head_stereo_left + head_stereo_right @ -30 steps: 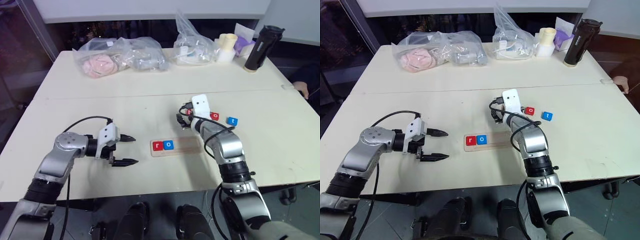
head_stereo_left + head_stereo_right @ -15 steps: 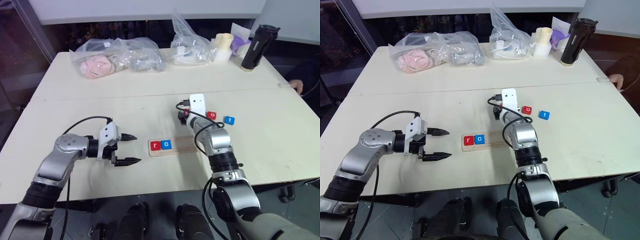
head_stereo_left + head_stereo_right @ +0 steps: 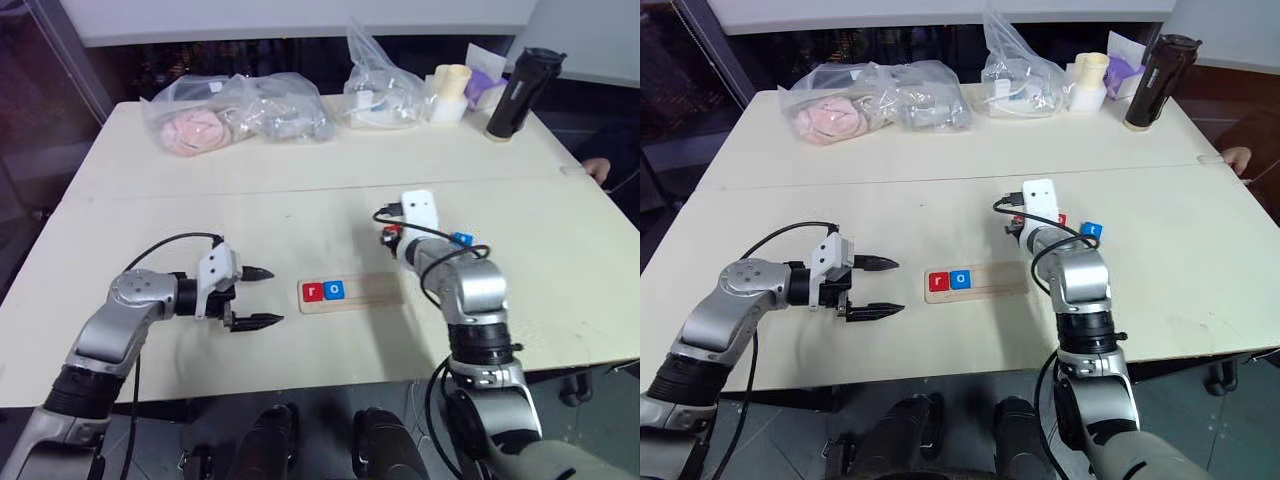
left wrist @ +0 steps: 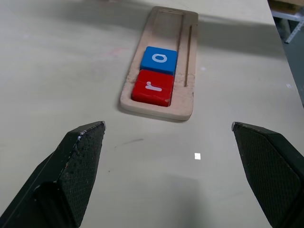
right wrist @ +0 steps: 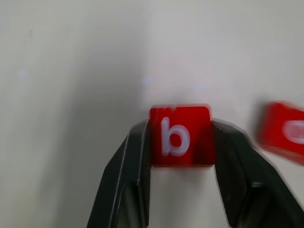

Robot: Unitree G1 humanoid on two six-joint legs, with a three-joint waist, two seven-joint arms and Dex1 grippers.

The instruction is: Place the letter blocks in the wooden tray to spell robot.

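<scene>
The wooden tray (image 3: 368, 290) lies mid-table with a red "r" block (image 3: 313, 291) and a blue "o" block (image 3: 334, 290) at its left end. My right gripper (image 5: 180, 142) is shut on a red "b" block (image 5: 180, 136), held just above the table beyond the tray's right end (image 3: 390, 236). Beside it lie a red "o" block (image 5: 285, 133), mostly hidden behind my wrist in the head views, and a blue "t" block (image 3: 462, 240). My left gripper (image 3: 264, 296) stands open and empty, to the left of the tray and pointing at it (image 4: 167, 125).
Clear plastic bags (image 3: 235, 112) with soft items and another bag (image 3: 383, 95) lie along the table's far side. A pale cup (image 3: 451, 93) and a black bottle (image 3: 512, 95) stand at the far right. A person's hand (image 3: 1240, 158) rests at the right edge.
My right gripper has shut on the red "b" block and drawn back toward me and slightly right, lifting it. The left arm has stayed put.
</scene>
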